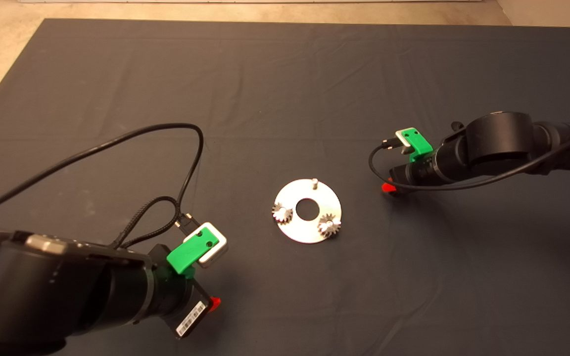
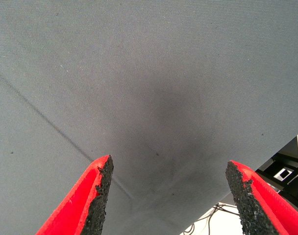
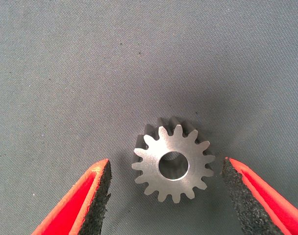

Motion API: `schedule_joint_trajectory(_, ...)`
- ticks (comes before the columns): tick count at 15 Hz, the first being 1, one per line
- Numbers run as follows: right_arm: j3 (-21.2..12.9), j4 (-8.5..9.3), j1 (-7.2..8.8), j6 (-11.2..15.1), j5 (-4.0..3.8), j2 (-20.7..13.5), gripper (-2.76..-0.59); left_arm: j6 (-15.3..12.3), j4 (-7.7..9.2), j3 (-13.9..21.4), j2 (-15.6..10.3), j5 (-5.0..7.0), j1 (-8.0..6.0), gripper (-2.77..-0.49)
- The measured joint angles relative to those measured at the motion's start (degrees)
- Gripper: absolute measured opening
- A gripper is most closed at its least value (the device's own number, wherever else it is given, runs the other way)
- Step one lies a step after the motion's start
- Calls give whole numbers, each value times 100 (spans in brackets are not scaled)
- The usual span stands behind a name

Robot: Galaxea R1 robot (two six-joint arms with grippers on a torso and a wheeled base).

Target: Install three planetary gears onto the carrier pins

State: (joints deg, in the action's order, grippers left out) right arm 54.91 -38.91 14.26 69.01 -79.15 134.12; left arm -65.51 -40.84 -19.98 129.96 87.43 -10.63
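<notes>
Dark cloth mat (image 1: 285,99) covers the table, with pale floor showing past its far edge, and on it we are working with the right gripper (image 3: 166,196). Its red fingers (image 3: 85,200) are spread wide and grip nothing. Between the black pads, the third planetary gear (image 3: 172,164) lies flat on the mat with its bore facing up. One pad sits just beside its teeth; the other is a little farther off. We read this as the moment before the grasp: the pads bracket the gear but have not closed.

Outward from there, in the head view, the right arm comes in from the right, and its gripper tip (image 1: 389,188) is low over the mat, near the silver carrier disc (image 1: 309,230) but clear of it. Two planetary gears are already seated on carrier pins, one at the disc's left rim (image 1: 282,213) and one at its lower right (image 1: 329,226). The far pin (image 1: 315,182) stands bare. So we judge the job two-thirds done: the last gear must be picked up, carried over and lowered onto that pin.

Our left gripper (image 2: 166,196) hangs open and empty over bare mat at the lower left.

From the head view the arm hides the loose gear entirely, and we cannot tell how fully the two mounted gears have dropped down their pins.
</notes>
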Motion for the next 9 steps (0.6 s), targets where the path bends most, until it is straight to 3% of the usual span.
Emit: schedule_joint_trajectory(9,0,0,-13,-9,-4,-46,-168,5,0,0,0,0,0,-166)
